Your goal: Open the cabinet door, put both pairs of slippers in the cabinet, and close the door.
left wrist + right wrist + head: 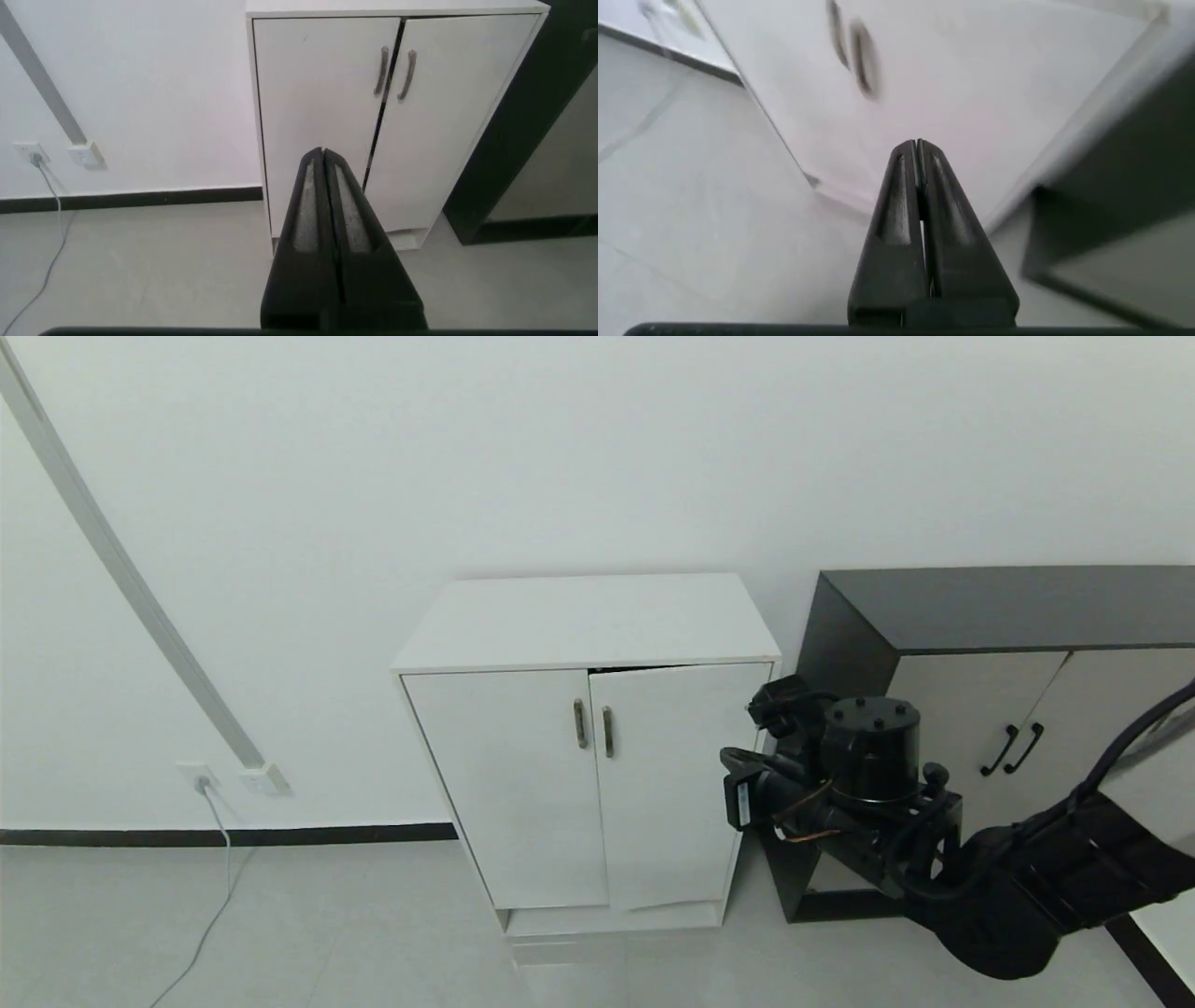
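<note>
At centre of the head view, the white cabinet [583, 616] stands against the wall [597, 448], its right door [667, 784] slightly ajar. Right gripper [917, 147], fingers pressed together, sits at lower right just beside that door; left gripper [323, 154] is likewise closed.

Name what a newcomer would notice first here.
The white cabinet stands mid-scene against the wall, and its right door is slightly ajar, with a dark gap along its top edge. The right arm sits just beside the cabinet's right side, in front of a dark cabinet. The right gripper has its fingers shut on nothing.
</note>
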{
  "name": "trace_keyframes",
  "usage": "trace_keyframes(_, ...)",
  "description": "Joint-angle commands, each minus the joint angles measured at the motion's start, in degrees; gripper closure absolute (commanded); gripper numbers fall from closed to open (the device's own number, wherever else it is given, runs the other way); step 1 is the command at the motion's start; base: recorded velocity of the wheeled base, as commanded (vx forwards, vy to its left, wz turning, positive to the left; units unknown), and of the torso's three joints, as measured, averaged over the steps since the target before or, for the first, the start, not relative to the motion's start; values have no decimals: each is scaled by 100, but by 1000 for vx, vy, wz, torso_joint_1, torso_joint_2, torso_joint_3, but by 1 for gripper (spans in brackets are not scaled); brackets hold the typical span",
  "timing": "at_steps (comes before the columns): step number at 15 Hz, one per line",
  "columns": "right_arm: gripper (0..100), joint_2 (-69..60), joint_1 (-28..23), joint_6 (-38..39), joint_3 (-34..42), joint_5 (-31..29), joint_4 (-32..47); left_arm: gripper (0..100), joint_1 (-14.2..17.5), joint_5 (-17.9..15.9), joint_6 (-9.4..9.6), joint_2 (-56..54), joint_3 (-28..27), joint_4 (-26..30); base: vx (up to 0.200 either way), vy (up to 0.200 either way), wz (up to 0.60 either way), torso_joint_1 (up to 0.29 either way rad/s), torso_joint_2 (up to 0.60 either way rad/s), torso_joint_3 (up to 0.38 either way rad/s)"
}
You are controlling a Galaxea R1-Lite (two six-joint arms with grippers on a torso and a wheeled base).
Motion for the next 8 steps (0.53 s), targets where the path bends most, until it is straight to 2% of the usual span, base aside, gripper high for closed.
trace_keyframes(1, 100, 35, -7, 8, 287, 16, -178, 100, -2, 2, -1, 7, 1, 2, 0, 0, 0, 0, 0, 0)
trace_keyframes(2, 100, 35, -7, 8, 454, 113, -328, 100, -2, 2, -1, 7, 1, -6, 0, 0, 0, 0, 0, 0)
trace_keyframes(4, 100, 0, 2, -1, 1096, 834, -1022, 100, -2, 2, -1, 7, 1, 2, 0, 0, 0, 0, 0, 0)
trace_keyframes(8, 100, 44, 116, -10, 2071, 1291, -1892, 100, -2, 2, 7, 7, 1, 2, 0, 0, 0, 0, 0, 0)
